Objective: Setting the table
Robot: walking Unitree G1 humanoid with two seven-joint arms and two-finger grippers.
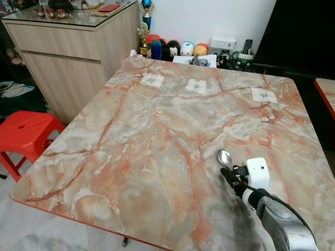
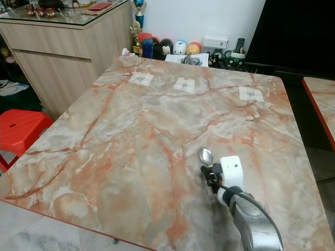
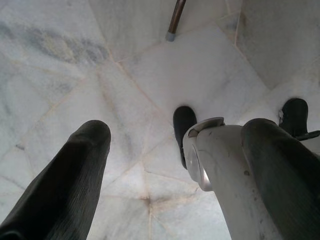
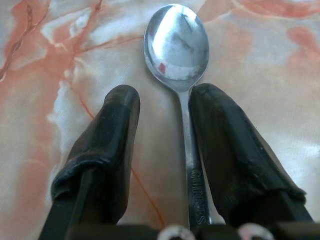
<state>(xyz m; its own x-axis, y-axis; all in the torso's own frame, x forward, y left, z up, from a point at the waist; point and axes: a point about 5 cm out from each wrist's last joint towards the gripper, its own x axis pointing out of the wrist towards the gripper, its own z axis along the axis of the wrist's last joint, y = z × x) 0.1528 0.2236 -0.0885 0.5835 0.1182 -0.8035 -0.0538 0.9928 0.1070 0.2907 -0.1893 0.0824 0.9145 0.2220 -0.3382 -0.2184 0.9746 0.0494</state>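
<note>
A metal spoon [image 1: 225, 157] lies on the marble table [image 1: 146, 136], near its front right part, bowl pointing away from me. My right gripper [image 1: 230, 175] is low over the table just behind the bowl. In the right wrist view the spoon [image 4: 176, 42] runs back between the two black fingers [image 4: 112, 130]. Its handle lies close along one finger, with a gap to the other. The right gripper [image 4: 165, 100] is open. My left gripper [image 3: 175, 130] hangs open over the pale tiled floor, beside my own leg and feet.
Three white paper marks [image 1: 152, 80] [image 1: 196, 86] [image 1: 264, 95] lie along the table's far side. Small toys and clutter [image 1: 172, 49] stand behind the far edge. A wooden cabinet [image 1: 68, 47] and a red stool [image 1: 23, 133] are left, and another table's edge [image 1: 325, 94] is right.
</note>
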